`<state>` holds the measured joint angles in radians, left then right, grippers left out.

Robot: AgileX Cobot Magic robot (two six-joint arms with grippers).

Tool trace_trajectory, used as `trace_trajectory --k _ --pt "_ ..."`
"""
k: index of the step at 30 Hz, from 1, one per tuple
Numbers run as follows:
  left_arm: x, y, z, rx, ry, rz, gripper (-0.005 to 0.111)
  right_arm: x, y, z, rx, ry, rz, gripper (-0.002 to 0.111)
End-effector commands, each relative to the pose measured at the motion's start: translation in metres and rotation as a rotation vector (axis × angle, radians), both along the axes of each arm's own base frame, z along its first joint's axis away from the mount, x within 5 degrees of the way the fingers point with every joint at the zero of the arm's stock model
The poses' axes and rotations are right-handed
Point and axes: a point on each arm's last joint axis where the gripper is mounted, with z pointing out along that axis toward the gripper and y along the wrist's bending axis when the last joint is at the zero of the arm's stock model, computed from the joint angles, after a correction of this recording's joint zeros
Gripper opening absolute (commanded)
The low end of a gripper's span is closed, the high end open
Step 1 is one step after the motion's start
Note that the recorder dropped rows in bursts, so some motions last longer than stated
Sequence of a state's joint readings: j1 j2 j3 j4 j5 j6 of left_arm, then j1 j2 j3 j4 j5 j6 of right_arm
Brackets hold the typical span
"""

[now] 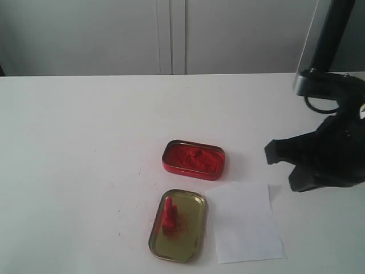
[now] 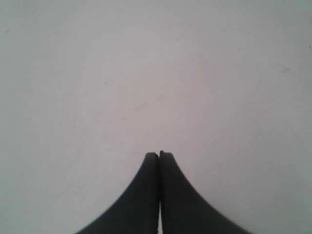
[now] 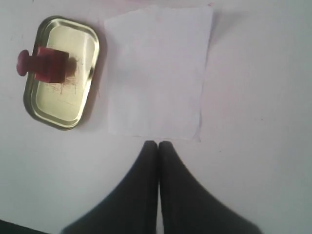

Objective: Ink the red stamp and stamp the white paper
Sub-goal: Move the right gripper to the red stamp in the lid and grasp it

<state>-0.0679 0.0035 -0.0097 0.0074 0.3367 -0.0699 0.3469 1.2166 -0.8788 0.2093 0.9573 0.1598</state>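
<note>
- Exterior view: the red stamp (image 1: 169, 216) sits in the gold lid (image 1: 183, 241), with the white paper (image 1: 245, 228) just beside it and the ink tin (image 1: 194, 158) behind.
- Left wrist view: the left gripper (image 2: 159, 154) is clenched and empty over the bare table (image 2: 146, 73).
- Right wrist view: the right gripper (image 3: 158, 143) is clenched and empty, near the paper's edge.

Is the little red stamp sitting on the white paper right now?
No, the red stamp rests inside the gold lid, which lies beside the white paper.
</note>
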Motion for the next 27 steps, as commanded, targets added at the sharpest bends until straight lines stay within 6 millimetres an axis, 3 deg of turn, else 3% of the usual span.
trace_trajectory --k 1,5,9,27 --pt "-0.001 0.0 -0.004 0.002 0.02 0.0 0.0 0.003 0.026 -0.008 0.026 0.007 0.024 0.0" --pt "-0.001 0.0 -0.004 0.002 0.02 0.0 0.0 0.008 0.065 -0.011 0.031 0.021 0.112 0.0" --pt "-0.001 0.0 -0.004 0.002 0.02 0.0 0.0 0.012 0.091 -0.009 0.04 0.018 0.159 0.0" --pt "-0.001 0.0 -0.004 0.002 0.02 0.0 0.0 0.015 0.192 -0.021 -0.024 0.018 0.257 0.0"
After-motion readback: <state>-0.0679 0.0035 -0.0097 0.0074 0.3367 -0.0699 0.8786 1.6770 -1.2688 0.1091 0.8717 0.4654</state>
